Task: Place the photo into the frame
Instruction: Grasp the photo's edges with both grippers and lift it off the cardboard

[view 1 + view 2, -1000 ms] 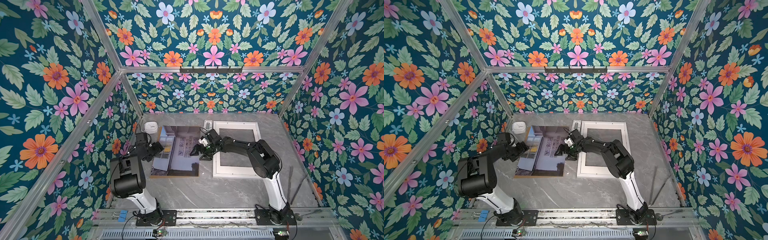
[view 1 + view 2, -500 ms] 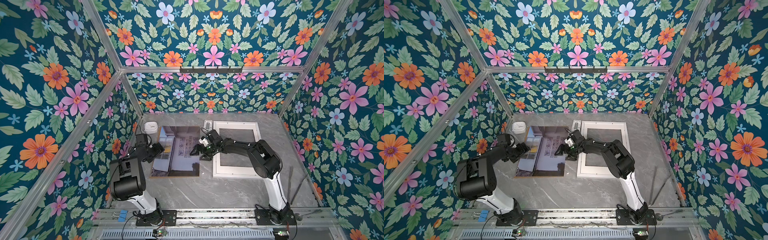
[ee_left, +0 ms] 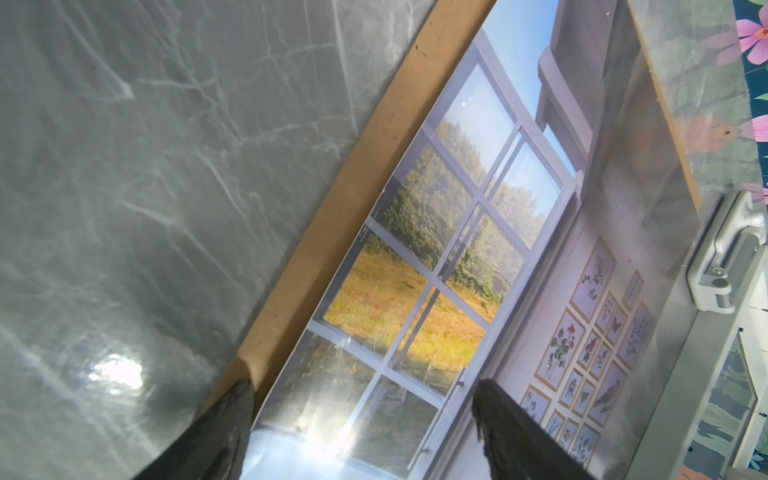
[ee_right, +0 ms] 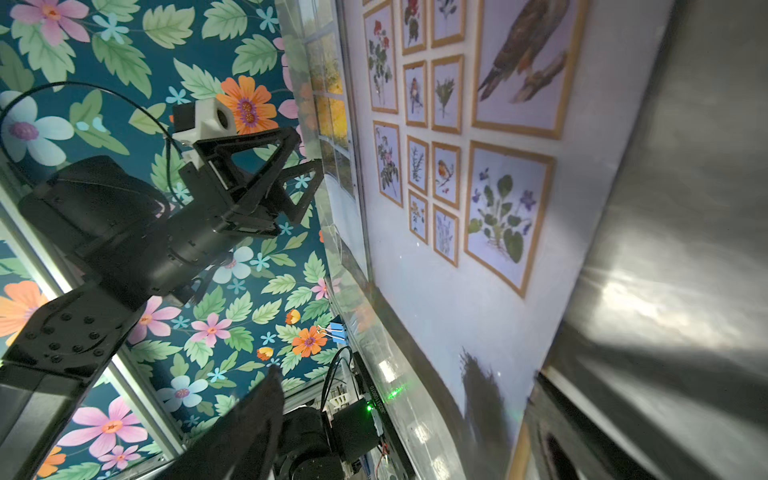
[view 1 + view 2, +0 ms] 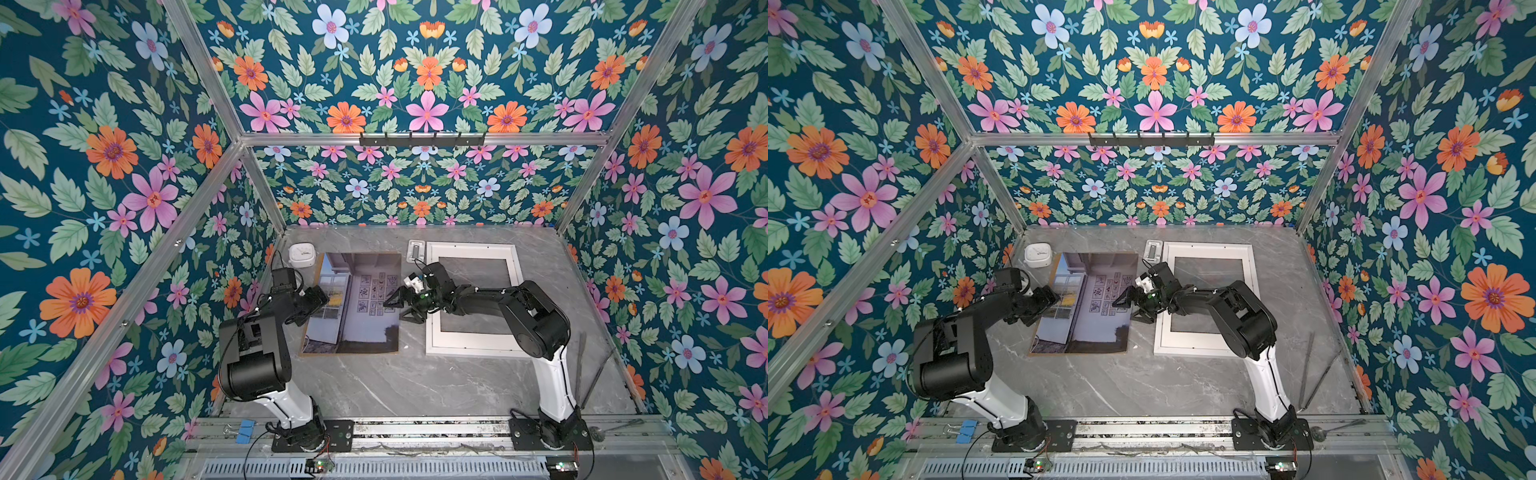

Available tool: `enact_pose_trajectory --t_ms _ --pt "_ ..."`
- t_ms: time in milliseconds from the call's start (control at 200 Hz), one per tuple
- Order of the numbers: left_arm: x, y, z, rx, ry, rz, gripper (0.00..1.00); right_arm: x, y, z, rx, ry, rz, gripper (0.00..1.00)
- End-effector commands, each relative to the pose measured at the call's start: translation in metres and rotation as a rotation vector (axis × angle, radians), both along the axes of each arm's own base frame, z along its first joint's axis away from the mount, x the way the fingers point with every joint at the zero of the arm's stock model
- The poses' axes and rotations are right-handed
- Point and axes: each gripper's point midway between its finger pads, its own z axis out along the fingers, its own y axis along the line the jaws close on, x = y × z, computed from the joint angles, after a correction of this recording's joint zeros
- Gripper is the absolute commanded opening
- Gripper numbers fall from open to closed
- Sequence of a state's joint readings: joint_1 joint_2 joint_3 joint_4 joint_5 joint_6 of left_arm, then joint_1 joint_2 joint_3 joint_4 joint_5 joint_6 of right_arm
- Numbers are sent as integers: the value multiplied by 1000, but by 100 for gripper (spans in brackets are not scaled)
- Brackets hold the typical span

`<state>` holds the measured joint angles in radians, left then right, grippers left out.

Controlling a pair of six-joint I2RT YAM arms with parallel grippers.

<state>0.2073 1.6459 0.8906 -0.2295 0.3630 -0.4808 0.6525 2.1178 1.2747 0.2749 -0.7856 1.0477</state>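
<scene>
No text, label, brand or number can be read in any view. In the right wrist view, a line of small white print runs along the edge of a black board with a green light (image 4: 371, 401), but it is too blurred to read.

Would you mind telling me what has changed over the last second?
The right tool rose slightly and turned; both tools are open, and nothing was taken or released. The left tool, the photo and the frame stayed where they were.
</scene>
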Motion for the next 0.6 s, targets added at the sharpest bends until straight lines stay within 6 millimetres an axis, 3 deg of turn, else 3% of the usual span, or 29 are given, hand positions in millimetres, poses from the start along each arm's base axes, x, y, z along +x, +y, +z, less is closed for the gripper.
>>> enact_pose_trajectory --t_ms 0,180,450,595 --pt "-6 -4 -4 -18 27 -6 85 4 8 21 79 -51 7 88" --pt "-6 -4 -5 -20 28 -8 85 4 7 22 80 -54 0 87" --pt "-6 -5 -3 -25 24 -10 85 -1 -2 -4 0 58 -41 80" --pt "-6 -7 -4 -34 25 -11 85 -4 -4 -8 -6 61 -35 77"
